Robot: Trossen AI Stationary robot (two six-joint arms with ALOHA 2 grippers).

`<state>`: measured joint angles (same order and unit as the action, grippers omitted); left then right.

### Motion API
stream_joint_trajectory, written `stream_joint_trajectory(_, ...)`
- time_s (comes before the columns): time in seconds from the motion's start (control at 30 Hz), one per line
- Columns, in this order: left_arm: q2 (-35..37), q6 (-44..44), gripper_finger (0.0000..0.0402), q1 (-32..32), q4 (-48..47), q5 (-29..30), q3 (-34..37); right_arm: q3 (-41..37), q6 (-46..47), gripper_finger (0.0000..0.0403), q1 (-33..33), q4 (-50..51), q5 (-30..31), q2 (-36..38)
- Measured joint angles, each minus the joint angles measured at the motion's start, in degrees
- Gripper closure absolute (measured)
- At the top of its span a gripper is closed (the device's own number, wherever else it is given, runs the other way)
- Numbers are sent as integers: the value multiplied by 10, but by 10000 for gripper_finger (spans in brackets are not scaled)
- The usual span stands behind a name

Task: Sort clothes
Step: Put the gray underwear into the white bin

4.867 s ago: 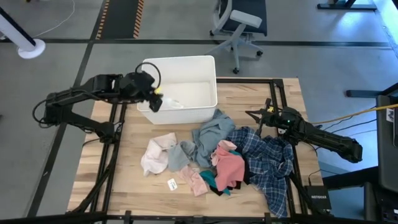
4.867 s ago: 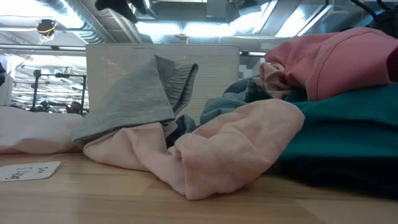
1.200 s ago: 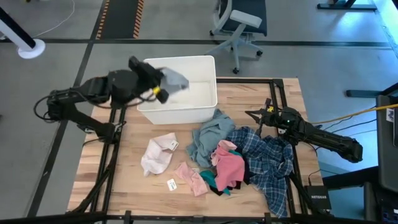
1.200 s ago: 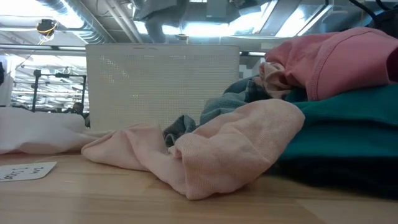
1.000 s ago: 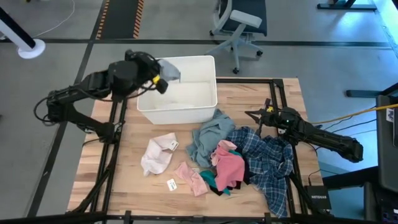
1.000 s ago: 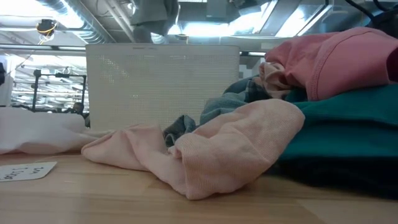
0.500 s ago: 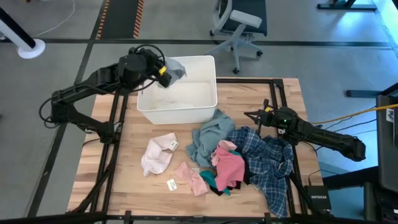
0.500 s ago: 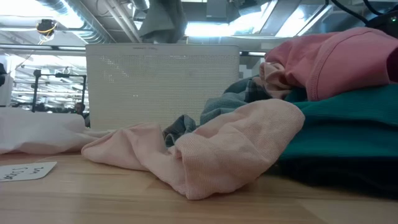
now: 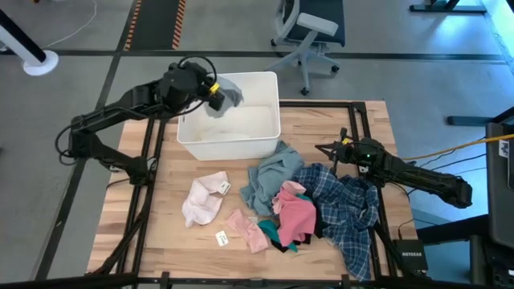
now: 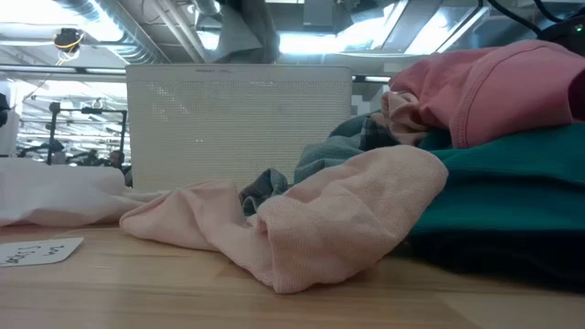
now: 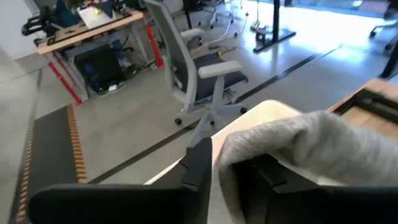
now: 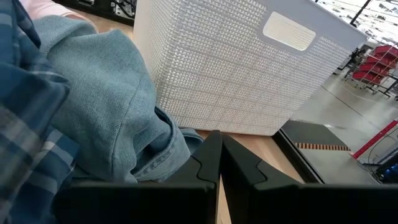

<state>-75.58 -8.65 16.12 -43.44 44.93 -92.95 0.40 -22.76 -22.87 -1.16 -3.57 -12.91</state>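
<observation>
Grey concrete floor (image 9: 72, 32) surrounds the wooden bench (image 9: 169, 241); an office chair (image 9: 309, 28) stands at top centre, hazard-striped tape (image 9: 152, 24) upper left.

The high view looks down at a slant on the white bin (image 9: 229, 120). The low view faces its wall (image 10: 238, 119) from desk level. The right wrist view sits near that wall too.

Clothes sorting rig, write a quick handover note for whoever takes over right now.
Left gripper: over the white bin at its far left corner, with the grey garment between its fingers; release looks underway.
Right gripper: shut, empty, parked by the pile's right edge.
On the table: white piece, pale pink piece, grey-blue top, pink piece, teal piece, plaid shirt.
Left to do: finish the drop, then sort those six.
</observation>
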Motion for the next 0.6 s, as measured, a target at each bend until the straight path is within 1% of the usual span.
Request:
stream_joint_trajectory(0.33,-9,-37,258,16,-30,0,0,0,0,384,0,0,0,0)
stream_joint_trajectory(0.47,-9,-49,230,16,-34,-25,0,0,0,384,0,0,0,0)
stream_joint_trajectory(0.6,-9,-71,210,29,-50,-51,0,0,0,384,0,0,-1,0)
